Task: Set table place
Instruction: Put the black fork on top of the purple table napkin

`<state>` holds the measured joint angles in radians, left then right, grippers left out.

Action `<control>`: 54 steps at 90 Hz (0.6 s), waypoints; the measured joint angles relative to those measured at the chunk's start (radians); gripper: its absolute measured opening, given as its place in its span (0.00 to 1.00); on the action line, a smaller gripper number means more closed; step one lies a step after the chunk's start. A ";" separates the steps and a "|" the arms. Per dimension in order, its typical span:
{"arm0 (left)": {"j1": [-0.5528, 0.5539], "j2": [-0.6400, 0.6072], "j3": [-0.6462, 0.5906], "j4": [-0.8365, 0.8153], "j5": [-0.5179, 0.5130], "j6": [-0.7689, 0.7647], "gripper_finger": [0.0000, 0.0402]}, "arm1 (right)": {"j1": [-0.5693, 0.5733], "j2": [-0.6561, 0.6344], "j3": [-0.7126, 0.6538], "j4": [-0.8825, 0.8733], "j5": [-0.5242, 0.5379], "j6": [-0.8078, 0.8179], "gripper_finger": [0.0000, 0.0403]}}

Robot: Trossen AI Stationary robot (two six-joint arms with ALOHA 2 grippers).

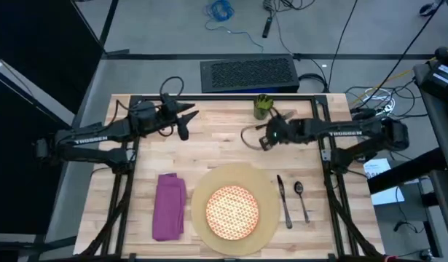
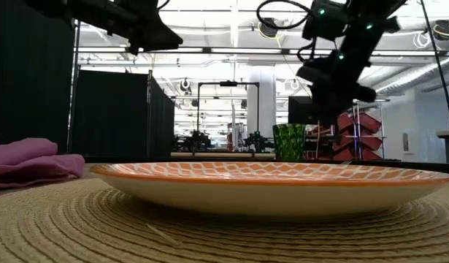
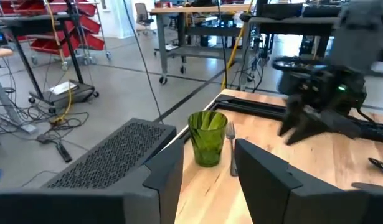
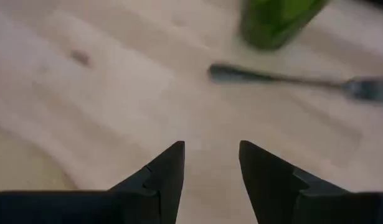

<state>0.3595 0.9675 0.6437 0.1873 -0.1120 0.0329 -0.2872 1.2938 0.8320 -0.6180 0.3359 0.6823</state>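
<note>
A tan round mat (image 1: 264, 191) lies at the table's near middle with an orange-and-white plate (image 1: 233, 212) on it. A purple napkin (image 1: 170, 206) lies to the left of the mat, and a knife (image 1: 284, 201) and a spoon (image 1: 301, 199) lie to its right. At the far edge a green cup (image 3: 207, 137) stands upright, with a fork (image 4: 291, 81) flat on the wood beside it. My right gripper (image 4: 211, 163) hovers open, just nearer than the cup and fork. My left gripper (image 3: 207, 180) is open above the far left of the table and faces the cup.
A black metal frame (image 1: 209, 97) borders the table. A dark perforated box (image 1: 247, 74) sits on the floor beyond the far edge. Bare wood (image 1: 209, 149) lies between the two grippers and the mat. Cables trail on the floor behind.
</note>
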 joint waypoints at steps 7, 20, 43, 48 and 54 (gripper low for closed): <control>0.000 0.000 0.000 -0.010 0.000 0.001 0.33 | -0.070 0.000 0.021 -0.026 0.000 -0.044 0.35; 0.000 0.000 0.000 -0.018 0.000 0.018 0.33 | -0.198 0.002 0.033 -0.057 -0.011 -0.111 0.35; 0.000 0.000 0.000 -0.012 0.002 0.036 0.33 | -0.434 0.108 0.033 -0.044 -0.184 -0.194 0.35; 0.000 0.000 0.000 -0.014 0.002 0.036 0.33 | -0.467 0.130 0.033 -0.024 -0.223 -0.212 0.35; 0.000 0.000 0.000 -0.013 0.002 0.035 0.33 | -0.494 0.151 0.033 -0.019 -0.255 -0.227 0.35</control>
<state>0.3595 0.9676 0.6437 0.1741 -0.1101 0.0681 -0.7813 1.4451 0.8646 -0.6368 0.0807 0.4556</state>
